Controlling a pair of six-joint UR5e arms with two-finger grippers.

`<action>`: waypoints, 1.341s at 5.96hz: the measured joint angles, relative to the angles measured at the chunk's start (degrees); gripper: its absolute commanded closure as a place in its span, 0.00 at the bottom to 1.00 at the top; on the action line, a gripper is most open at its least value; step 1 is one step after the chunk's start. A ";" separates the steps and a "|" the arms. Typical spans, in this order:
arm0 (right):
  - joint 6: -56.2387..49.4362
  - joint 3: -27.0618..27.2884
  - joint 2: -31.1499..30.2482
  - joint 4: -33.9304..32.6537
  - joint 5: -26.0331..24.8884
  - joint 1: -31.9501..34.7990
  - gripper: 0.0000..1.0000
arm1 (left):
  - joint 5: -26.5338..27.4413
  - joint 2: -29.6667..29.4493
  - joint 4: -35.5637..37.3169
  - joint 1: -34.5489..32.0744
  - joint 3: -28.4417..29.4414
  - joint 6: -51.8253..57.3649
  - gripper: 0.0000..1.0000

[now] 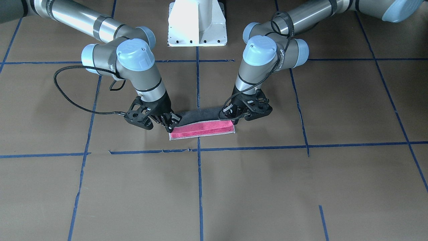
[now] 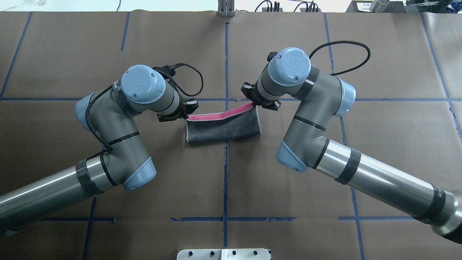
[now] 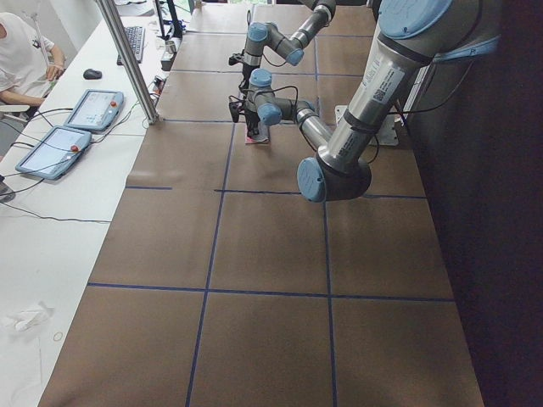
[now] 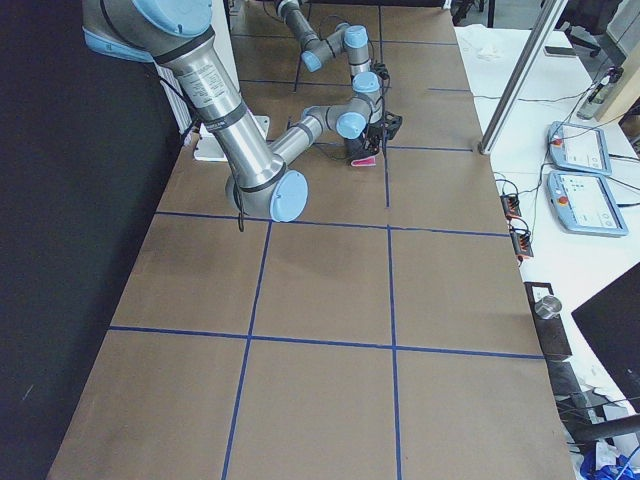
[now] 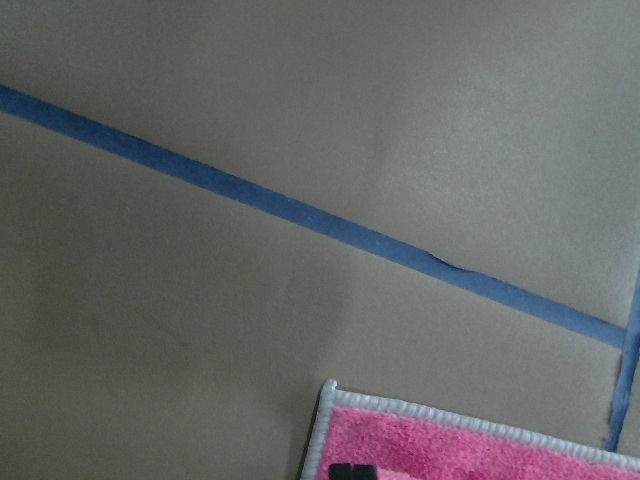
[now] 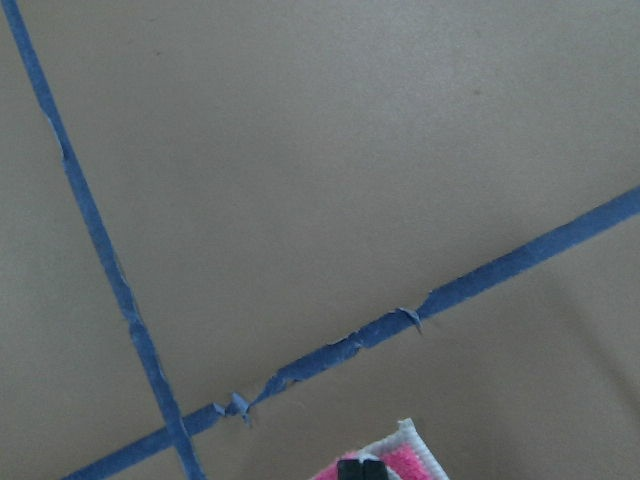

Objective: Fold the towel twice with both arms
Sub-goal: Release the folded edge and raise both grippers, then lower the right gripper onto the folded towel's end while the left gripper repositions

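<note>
The towel [image 1: 200, 129] lies near the table's middle, its grey face [image 2: 223, 128] folded over the pink one. A pink strip [image 2: 216, 116] shows along its far edge. My left gripper [image 2: 187, 114] is shut on the towel's left far corner and also shows in the front view [image 1: 231, 113]. My right gripper [image 2: 253, 103] is shut on the right far corner and also shows in the front view [image 1: 171, 123]. The grey layer arches between them, slightly raised. Each wrist view shows a pink corner with pale edging [image 5: 335, 395] [image 6: 405, 437] above a fingertip.
The white pedestal base [image 1: 197, 23] stands at the robot's side of the table. Blue tape lines [image 2: 226, 65] cross the brown table cover. Tablets [image 3: 93, 108] and a seated person [image 3: 21, 51] are on the side bench beyond the table edge.
</note>
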 measured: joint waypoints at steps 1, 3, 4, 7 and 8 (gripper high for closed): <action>0.03 -1.00 0.72 0.06 0.04 0.10 0.00 | 0.04 -0.33 0.04 -0.21 0.32 -0.28 0.00; 0.10 -2.44 1.17 0.10 1.16 1.78 0.00 | -1.13 -1.17 0.06 -2.72 1.00 -1.27 0.00; -0.31 -2.95 1.31 0.06 2.88 3.03 0.00 | -3.33 -1.24 0.01 -4.12 0.92 -1.46 0.00; -3.07 1.11 -0.87 -0.22 6.38 3.11 0.00 | -9.85 1.84 1.30 -5.46 -3.41 5.06 0.00; -3.09 4.06 -3.11 -0.18 6.21 1.52 0.00 | -11.24 3.65 3.39 -6.30 -6.14 8.68 0.00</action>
